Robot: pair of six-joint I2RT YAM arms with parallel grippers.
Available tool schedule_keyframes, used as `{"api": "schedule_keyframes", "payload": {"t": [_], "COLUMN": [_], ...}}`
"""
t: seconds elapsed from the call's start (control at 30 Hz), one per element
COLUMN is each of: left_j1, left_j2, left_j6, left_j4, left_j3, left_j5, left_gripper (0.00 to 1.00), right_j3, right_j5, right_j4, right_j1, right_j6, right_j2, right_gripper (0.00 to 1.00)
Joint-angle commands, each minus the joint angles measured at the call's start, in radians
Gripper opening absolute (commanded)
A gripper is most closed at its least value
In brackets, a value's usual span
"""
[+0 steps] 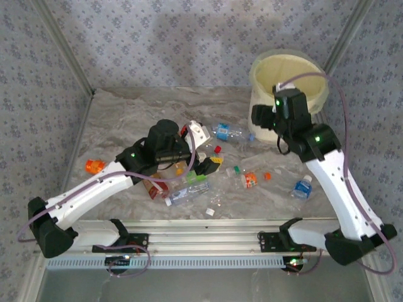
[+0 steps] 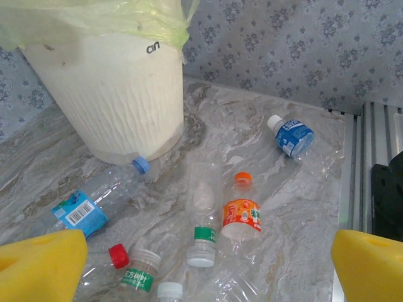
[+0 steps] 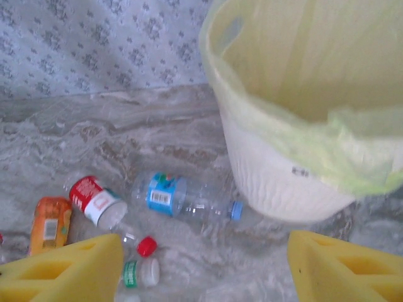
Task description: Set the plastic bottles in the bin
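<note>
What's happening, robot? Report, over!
Left claw open, empty. Right claw open, empty, near the bin. Bottles scattered on the table, one blue-label bottle by the bin. Nothing in the way, over.

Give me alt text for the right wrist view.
The bag-lined bin stands at right on the marble table, a clear blue-labelled bottle lying by its base, cap toward it. The right end effector is open and empty in the foreground.

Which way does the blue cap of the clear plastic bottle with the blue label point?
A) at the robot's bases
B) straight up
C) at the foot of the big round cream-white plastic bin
C: the clear plastic bottle with the blue label lies on its side, cap at the foot of the big round cream-white plastic bin.
</note>
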Motion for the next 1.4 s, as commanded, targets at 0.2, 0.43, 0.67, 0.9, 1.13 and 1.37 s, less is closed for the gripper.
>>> {"api": "schedule_keyframes", "payload": {"t": [0.2, 0.43, 0.67, 0.9, 1.13, 1.37], "left_j1": [-0.004, -0.005, -0.011, -0.051, -0.056, -0.058], "left_j2": [-0.019, -0.018, -0.012, 0.021, 0.044, 0.07], "left_j6": [0.029, 0.043, 0.042, 0.037, 0.033, 0.028], "left_j4": [-0.015, -0.026, -0.027, -0.029, -0.029, -0.029], "left_j3": [0.005, 0.008, 0.007, 0.009, 0.01, 0.011], "left_j5": [-0.013, -0.013, -0.014, -0.012, 0.003, 0.017], "left_gripper": [1.0, 0.99, 0.99, 0.99, 0.99, 0.99], "right_j3": [-0.302, -0.515, -0.725, -0.875, -0.979, -1.024], "right_j5": [0.029, 0.041, -0.034, -0.07, -0.061, -0.057], "right_j4": [-0.07, -0.102, 0.013, 0.143, 0.299, 0.388], "right_j1": [0.055, 0.061, 0.061, 0.071, 0.085, 0.086], "right_j6": [0.281, 0.485, 0.662, 0.824, 0.933, 0.973], "right_j2": [-0.182, -0.258, -0.324, -0.329, -0.316, -0.275], "right_gripper": [0.69, 0.69, 0.71, 0.75, 0.76, 0.76]}}
